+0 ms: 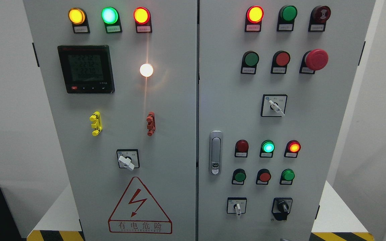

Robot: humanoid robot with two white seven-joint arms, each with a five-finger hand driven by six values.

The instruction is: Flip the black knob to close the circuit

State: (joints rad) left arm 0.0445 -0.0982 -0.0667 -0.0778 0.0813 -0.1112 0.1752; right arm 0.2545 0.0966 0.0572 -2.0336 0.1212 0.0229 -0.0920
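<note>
Black knob is sitting at the cabinet door's lower right corner, within reach, untouched; neither robot hand is showing, so grip unknown.

Black knob sits low on the right door, pointer angled up-left.

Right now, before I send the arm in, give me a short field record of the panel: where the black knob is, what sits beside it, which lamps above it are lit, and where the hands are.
target: black knob, lower right of the right door, untouched
left neighbour: white selector switch, handle pointing down
lamps above: dark red lamp unlit; green lamp lit; red lamp lit
push buttons between: green, red, green
door handle: silver latch, left edge of the right door
hands: neither in view
</note>
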